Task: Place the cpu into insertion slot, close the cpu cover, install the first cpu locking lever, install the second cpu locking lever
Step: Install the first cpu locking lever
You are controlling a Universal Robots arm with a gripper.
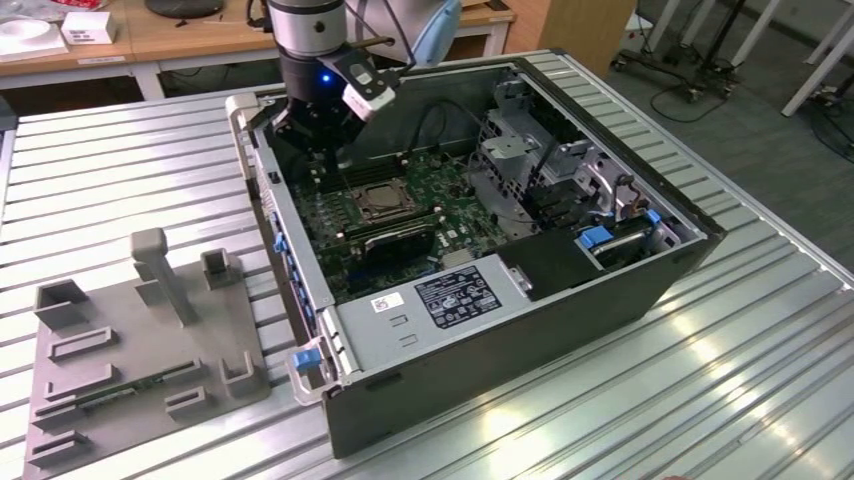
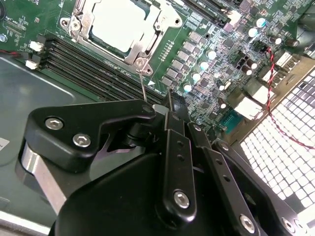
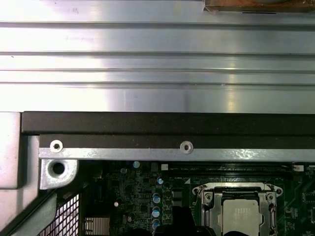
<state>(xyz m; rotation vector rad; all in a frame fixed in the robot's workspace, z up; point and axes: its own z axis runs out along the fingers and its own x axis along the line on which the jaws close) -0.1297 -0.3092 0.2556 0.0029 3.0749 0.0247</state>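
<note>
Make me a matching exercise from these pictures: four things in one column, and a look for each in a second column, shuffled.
Column one:
1. cpu
2. cpu cover
3. power supply box
4. holder block

Column two:
A. grey, with upright posts
B. silvery frame with a cut-out middle
C. pale tan square face
D. grey, with a label on it

Pairs: 1-C, 2-B, 3-D, 4-A
</note>
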